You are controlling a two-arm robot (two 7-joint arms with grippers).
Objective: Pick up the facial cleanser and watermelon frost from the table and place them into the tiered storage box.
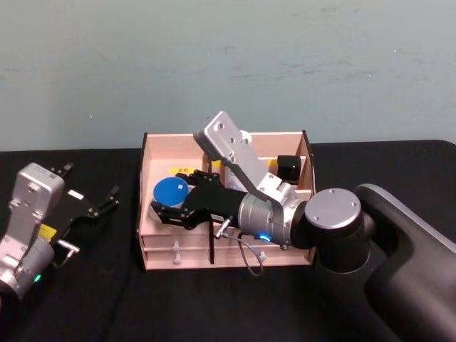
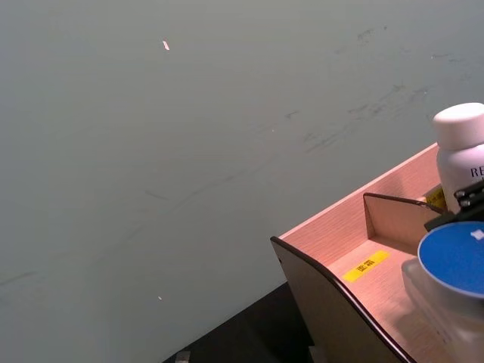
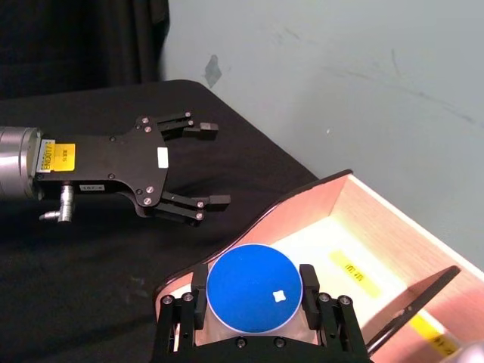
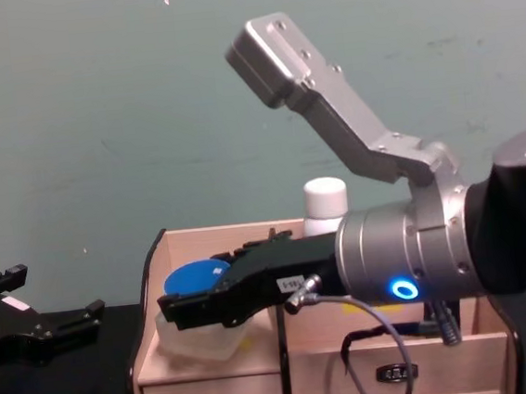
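Observation:
The tiered storage box (image 1: 192,256) stands mid-table, pale wood with dark curved sides (image 2: 333,318) and yellow labels. My right gripper (image 1: 167,201) reaches into its front left compartment and is shut on a clear tub with a round blue lid (image 3: 253,299), one finger (image 3: 308,286) on each side of the lid. The tub (image 4: 194,278) sits low in that compartment. A white bottle with a white cap (image 2: 461,151) stands upright in a rear compartment. I cannot tell which is the facial cleanser and which the watermelon frost. My left gripper (image 1: 91,184) hangs open left of the box.
A black cube (image 1: 288,166) sits in the box's back right compartment. Two drawers with small white knobs (image 1: 176,258) run along the box front. Black cloth covers the table (image 1: 85,306), and a grey-green wall stands close behind.

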